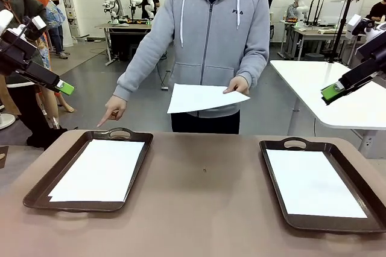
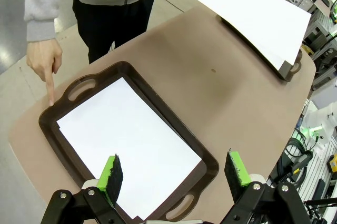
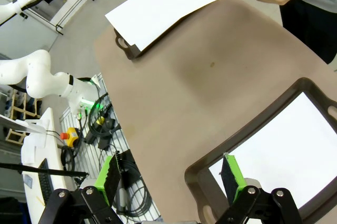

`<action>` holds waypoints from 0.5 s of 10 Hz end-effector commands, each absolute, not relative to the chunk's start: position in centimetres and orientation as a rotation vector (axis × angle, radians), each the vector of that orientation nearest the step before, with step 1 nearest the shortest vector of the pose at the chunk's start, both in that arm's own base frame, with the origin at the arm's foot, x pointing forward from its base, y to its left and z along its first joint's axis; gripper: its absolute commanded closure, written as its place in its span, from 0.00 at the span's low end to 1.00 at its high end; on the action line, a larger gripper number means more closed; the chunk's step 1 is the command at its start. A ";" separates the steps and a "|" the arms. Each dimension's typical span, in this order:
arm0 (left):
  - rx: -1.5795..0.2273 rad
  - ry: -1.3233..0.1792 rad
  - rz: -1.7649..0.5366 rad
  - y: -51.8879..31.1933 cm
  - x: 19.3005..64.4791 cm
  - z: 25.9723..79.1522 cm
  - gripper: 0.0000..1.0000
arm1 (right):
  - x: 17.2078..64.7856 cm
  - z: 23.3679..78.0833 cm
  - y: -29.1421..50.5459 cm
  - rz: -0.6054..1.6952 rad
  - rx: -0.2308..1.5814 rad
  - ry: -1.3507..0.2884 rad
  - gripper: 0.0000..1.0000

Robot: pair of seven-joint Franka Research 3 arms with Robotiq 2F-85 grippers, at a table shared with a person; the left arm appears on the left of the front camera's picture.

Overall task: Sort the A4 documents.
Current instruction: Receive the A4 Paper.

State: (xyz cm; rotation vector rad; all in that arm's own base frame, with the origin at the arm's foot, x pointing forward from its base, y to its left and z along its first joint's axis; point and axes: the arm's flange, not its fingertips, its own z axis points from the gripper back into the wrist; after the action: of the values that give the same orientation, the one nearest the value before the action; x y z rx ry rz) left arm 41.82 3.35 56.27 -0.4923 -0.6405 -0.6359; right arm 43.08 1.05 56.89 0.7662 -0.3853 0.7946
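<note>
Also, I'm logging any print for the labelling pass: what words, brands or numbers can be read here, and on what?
"FILA": small dark logo on the chest of the person's grey hoodie.
Sheet held in the person's hand: blank.
Sheets in the left tray and right tray: blank.
Background gear: any print too small to read.

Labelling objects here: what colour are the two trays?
Dark brown trays, clearest in the front view.
</note>
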 end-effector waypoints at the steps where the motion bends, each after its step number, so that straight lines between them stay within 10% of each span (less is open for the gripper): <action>1: -0.551 -0.658 -0.593 2.7 42.6 55.9 0.00 | 43.0 56.7 1.2 0.796 0.776 -0.394 0.00; 5: -0.790 -0.620 -0.450 -0.8 46.8 54.2 0.00 | 43.0 56.7 1.2 0.796 0.776 -0.394 0.00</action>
State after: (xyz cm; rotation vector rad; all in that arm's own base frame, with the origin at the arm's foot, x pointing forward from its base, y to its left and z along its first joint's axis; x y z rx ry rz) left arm 44.62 0.32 54.38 -0.6957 -0.6253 -0.4981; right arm 43.08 1.07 56.90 0.7659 -0.3853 0.7951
